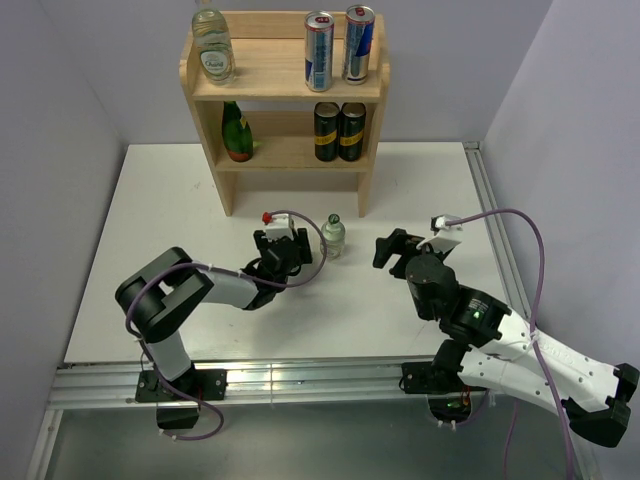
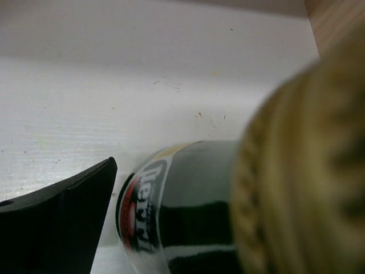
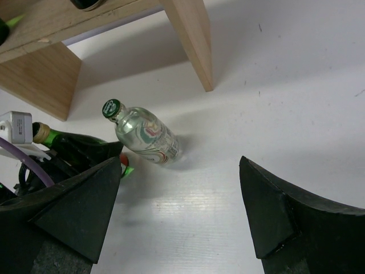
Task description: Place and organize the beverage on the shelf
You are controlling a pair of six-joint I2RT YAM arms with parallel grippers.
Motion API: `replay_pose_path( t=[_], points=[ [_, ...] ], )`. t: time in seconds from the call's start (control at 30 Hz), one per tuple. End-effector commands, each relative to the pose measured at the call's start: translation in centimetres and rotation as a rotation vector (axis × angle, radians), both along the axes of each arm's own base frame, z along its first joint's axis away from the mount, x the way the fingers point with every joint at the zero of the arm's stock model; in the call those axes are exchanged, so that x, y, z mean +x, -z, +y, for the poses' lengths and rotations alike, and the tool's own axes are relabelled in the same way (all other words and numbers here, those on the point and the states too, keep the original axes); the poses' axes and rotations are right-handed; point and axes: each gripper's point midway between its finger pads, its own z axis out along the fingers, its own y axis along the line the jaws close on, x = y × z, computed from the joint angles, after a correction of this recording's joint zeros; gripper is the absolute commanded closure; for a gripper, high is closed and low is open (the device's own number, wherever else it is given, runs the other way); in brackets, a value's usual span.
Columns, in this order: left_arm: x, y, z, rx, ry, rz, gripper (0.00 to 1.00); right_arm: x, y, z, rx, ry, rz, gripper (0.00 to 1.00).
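Note:
The wooden shelf [image 1: 285, 85] stands at the back. Its top board holds a clear bottle [image 1: 213, 50] and two silver-and-blue cans [image 1: 339, 48]. Its lower tier holds a dark green bottle [image 1: 237, 132]. My left gripper [image 1: 285, 250] is closing on a second dark green bottle [image 2: 194, 194], gold-foil neck towards the wrist camera; one finger [image 2: 51, 228] shows, the other is hidden. This bottle also shows in the right wrist view [image 3: 74, 142]. A second clear bottle [image 1: 333, 235] stands on the table just right of it [image 3: 145, 134]. My right gripper [image 1: 395, 250] is open and empty [image 3: 177, 222].
Two dark cans with gold bands [image 1: 339, 132] stand on the right of the shelf's lower tier. The shelf's leg [image 3: 194, 45] is beyond the clear bottle. Grey walls close the table on the left, back and right.

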Motion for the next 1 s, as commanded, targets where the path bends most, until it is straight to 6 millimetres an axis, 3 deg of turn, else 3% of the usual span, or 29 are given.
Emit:
replay_pose_path(
  t=[0.0, 0.2, 0.27, 0.33, 0.47, 0.63, 0.77, 0.97],
  points=[
    [0.1, 1.3, 0.1, 0.033, 0.011, 0.021, 0.15, 0.1, 0.0, 0.0, 0.016, 0.015, -0.008, 0.09],
    [0.3, 2.0, 0.3, 0.056, 0.002, 0.030, 0.48, 0.1, 0.6, 0.2, 0.013, 0.011, 0.001, 0.09],
    [0.4, 1.6, 0.4, 0.060, -0.010, 0.030, 0.79, 0.1, 0.8, 0.2, 0.012, 0.011, 0.003, 0.09],
    [0.5, 0.8, 0.9, 0.064, -0.035, 0.025, 1.00, 0.1, 0.9, 0.2, 0.013, 0.009, 0.005, 0.09],
    [0.5, -2.7, 1.8, 0.077, -0.072, 0.006, 1.00, 0.0, 0.8, 0.1, 0.013, 0.010, 0.000, 0.09],
    [1.3, -8.9, 1.9, 0.036, -0.061, -0.034, 1.00, 0.1, 0.7, 0.1, 0.016, 0.006, -0.004, 0.09],
    [2.9, -14.7, 1.9, -0.006, -0.055, -0.099, 1.00, 0.0, 0.7, 0.3, 0.020, -0.001, -0.002, 0.09],
    [5.6, -20.6, 2.7, -0.024, -0.073, -0.164, 1.00, 0.0, 1.0, 0.3, 0.027, -0.001, 0.001, 0.09]
  ],
)
